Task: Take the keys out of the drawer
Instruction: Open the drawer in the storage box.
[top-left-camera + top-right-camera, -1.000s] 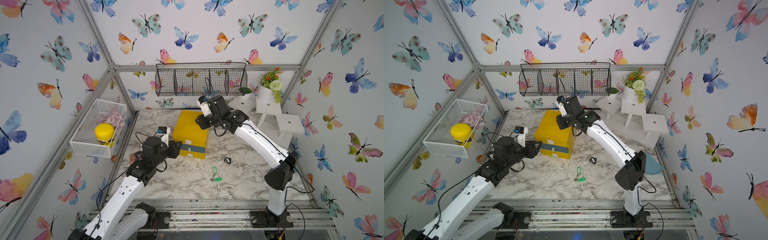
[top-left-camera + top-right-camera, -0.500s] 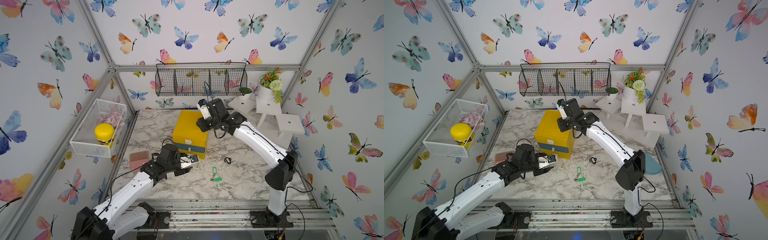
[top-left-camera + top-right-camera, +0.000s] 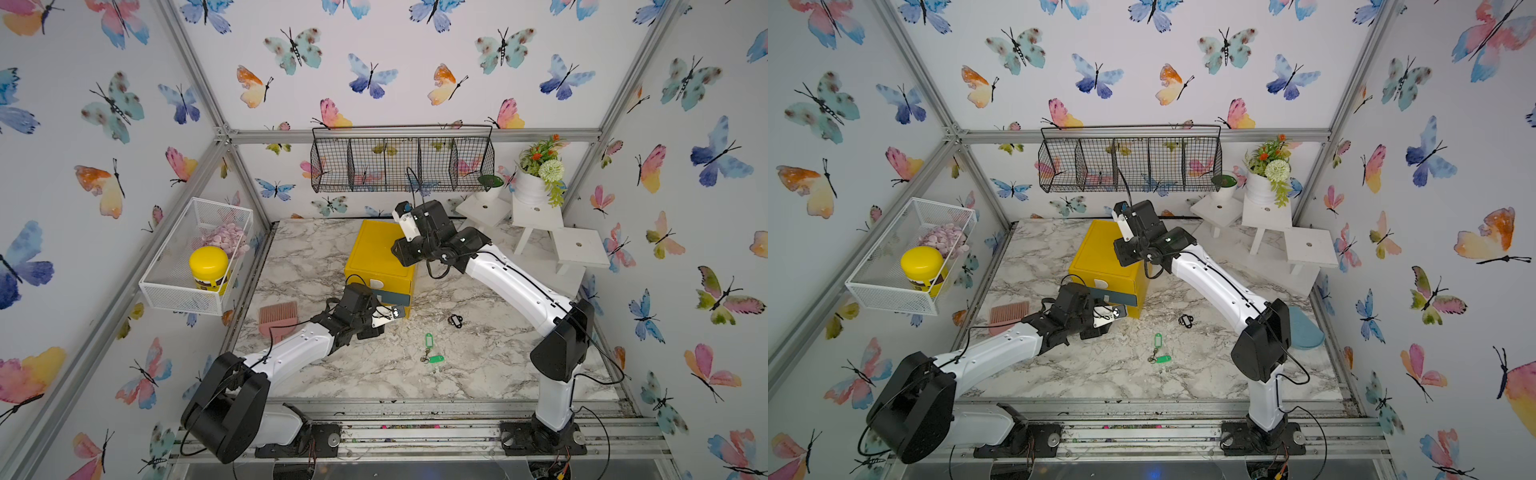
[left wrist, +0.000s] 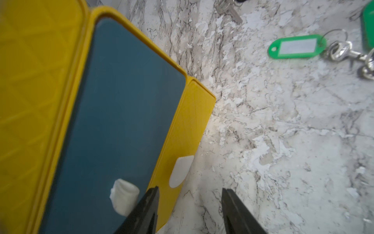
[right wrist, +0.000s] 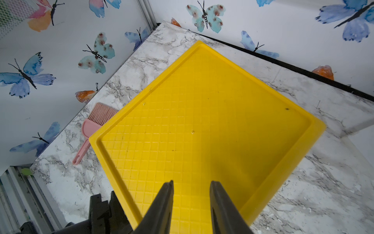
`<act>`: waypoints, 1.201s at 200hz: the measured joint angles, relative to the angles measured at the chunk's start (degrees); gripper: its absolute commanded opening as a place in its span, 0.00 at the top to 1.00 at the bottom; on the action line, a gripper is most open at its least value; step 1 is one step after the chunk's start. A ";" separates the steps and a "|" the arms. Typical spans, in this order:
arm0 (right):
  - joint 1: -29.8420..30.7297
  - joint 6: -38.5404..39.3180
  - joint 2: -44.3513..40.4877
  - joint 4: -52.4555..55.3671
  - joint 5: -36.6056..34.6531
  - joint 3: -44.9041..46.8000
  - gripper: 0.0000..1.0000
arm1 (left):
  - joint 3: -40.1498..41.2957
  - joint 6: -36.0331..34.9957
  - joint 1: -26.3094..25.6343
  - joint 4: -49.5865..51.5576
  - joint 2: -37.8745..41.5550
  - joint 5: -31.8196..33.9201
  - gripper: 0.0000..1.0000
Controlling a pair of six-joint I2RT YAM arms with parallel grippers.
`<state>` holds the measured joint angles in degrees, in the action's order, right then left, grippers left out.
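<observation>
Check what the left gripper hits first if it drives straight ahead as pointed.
Probably the white tab handle on the yellow plastic bottom drawer, just ahead of the open left gripper. Depth is unclear: it could slide past it onto the white marble tabletop.

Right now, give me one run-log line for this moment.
left gripper: open, at blue drawer | blue drawer: looks shut | right gripper: open, over yellow drawer box | green-tagged keys, black-tagged key: on marble table

left gripper parted, right gripper parted
</observation>
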<state>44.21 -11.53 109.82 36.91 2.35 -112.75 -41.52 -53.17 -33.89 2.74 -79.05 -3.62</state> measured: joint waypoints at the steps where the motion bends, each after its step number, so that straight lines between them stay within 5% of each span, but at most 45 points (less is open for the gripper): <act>1: 0.00 0.00 0.00 -0.04 0.02 0.00 0.63 | 0.00 0.00 0.00 0.00 0.00 0.00 0.44; 240: 0.00 -0.94 -1.36 0.79 1.36 -0.24 0.64 | -1.75 -0.87 0.50 -6.73 -11.26 3.82 0.46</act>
<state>44.21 -12.47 108.47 37.69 3.70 -112.99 -43.27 -54.04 -33.39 -3.99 -90.30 0.21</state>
